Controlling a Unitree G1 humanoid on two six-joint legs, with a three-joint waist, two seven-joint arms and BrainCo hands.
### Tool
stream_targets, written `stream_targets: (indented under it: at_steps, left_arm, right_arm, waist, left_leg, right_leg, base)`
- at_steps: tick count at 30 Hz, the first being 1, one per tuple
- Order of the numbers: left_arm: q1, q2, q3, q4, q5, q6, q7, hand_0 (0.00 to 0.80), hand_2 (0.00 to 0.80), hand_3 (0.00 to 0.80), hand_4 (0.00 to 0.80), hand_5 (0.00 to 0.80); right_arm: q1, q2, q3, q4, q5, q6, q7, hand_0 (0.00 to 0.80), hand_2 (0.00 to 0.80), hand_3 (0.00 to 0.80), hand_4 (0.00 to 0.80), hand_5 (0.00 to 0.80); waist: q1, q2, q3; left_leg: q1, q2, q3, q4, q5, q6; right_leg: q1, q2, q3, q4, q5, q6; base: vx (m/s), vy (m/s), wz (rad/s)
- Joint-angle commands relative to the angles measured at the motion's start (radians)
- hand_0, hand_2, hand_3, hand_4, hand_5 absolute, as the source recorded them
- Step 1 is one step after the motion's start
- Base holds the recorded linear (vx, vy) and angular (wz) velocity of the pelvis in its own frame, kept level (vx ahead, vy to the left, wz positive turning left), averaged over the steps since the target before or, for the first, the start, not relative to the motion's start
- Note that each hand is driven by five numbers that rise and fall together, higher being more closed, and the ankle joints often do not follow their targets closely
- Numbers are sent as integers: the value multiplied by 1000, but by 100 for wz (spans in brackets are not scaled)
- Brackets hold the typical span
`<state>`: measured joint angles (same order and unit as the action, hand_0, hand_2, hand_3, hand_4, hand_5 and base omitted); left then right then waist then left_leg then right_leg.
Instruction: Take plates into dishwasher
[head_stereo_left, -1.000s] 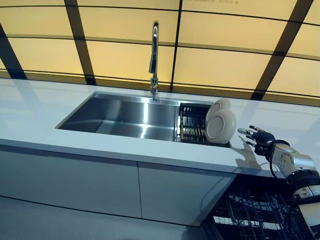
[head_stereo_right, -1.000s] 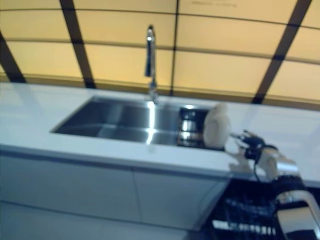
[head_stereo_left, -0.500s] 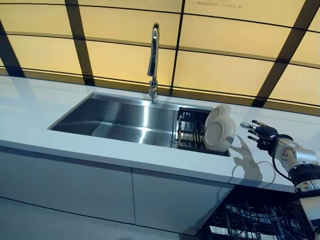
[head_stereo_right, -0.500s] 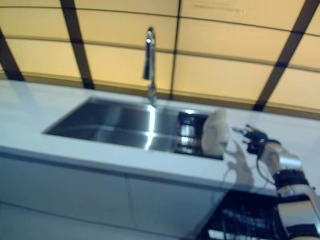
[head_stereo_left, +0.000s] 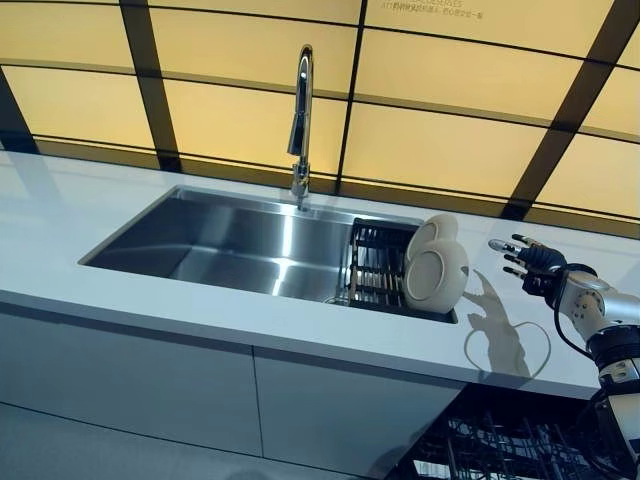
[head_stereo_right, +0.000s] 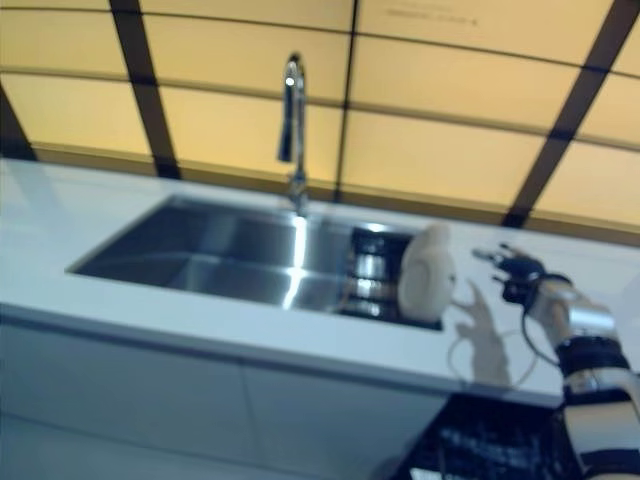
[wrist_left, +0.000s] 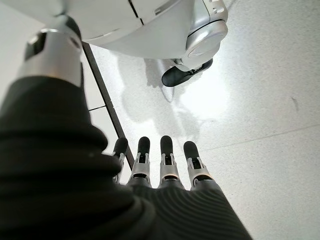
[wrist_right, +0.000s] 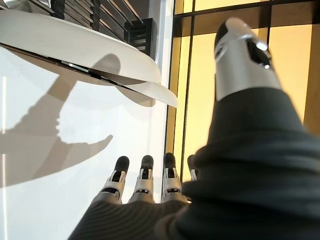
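Two cream plates (head_stereo_left: 437, 272) stand on edge in a black dish rack (head_stereo_left: 378, 264) at the right end of the steel sink (head_stereo_left: 230, 240). They also show in the right wrist view (wrist_right: 85, 45). My right hand (head_stereo_left: 532, 264) is open, fingers spread, over the white counter (head_stereo_left: 510, 330) just right of the plates and apart from them. It shows open and empty in its wrist view (wrist_right: 145, 180). My left hand (wrist_left: 160, 160) is open and empty, hanging over the floor. The open dishwasher rack (head_stereo_left: 500, 450) shows under the counter at the lower right.
A tall chrome faucet (head_stereo_left: 301, 120) rises behind the sink. Yellow wall panels with dark frames (head_stereo_left: 440, 130) back the counter. White cabinet fronts (head_stereo_left: 200, 390) run under the counter's front edge. Bare counter lies left of the sink.
The camera has shifted, so the whole scene sits a little differently. My right hand has risen slightly and stays open beside the plates. The plates have not moved.
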<state>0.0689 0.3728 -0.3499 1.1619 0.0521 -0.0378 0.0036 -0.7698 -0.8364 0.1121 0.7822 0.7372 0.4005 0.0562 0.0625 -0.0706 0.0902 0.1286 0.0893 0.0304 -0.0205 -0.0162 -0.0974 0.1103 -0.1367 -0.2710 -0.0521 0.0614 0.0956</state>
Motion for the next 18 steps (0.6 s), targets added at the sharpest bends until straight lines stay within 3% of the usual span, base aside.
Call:
stream_targets:
  at_steps: [1,6,13,16,18]
  left_arm:
    - [-6,-29,-53,6,-19,-61,15,0,0,0,0,0]
    - [-9,-32,-43,19,-30,-43,34,0,0,0,0,0]
    - [-7,-24,-32,23,-16,-48,23,0,0,0,0,0]
    - [-9,-24,-39,15,0,-41,14,0,0,0,0,0]
    - [-13,-23,-43,8,12,-36,11,0,0,0,0,0]
  right_arm:
    - [-92,-22,55,-47,16,-24,-3,0,0,0,0,0]
    - [-95,-1,72,-56,15,-17,-12,0,0,0,0,0]
    - [-70,21,75,-71,14,-22,-37,0,0,0,0,0]
    - [-63,27,63,-69,8,-22,-53,0,0,0,0,0]
    - [-55,28,61,-70,0,-22,-70,0,0,0,0,0]
  waist:
    - [19,-12,-47]
    - [22,-4,-49]
    - [31,-2,-45]
    - [28,6,-48]
    - [27,21,-51]
  left_leg:
    - [19,28,12,177,-20,-10]
    - [-21,40,-8,248,52,-30]
    - [-86,35,-29,339,107,-39]
    - [-78,40,-16,293,94,-41]
    - [-56,45,-5,173,82,-38]
  right_leg:
    - [-99,-10,6,124,-25,-20]
    - [-84,22,-9,122,-56,-59]
    - [-60,35,-13,113,-76,-89]
    - [-57,33,-24,109,-76,-84]
    - [-55,35,-28,105,-76,-71]
  base:
    - [94,-178,-4]
    - [84,-167,-7]
    - [74,-143,-2]
    - [65,-29,2]
    - [56,18,7]
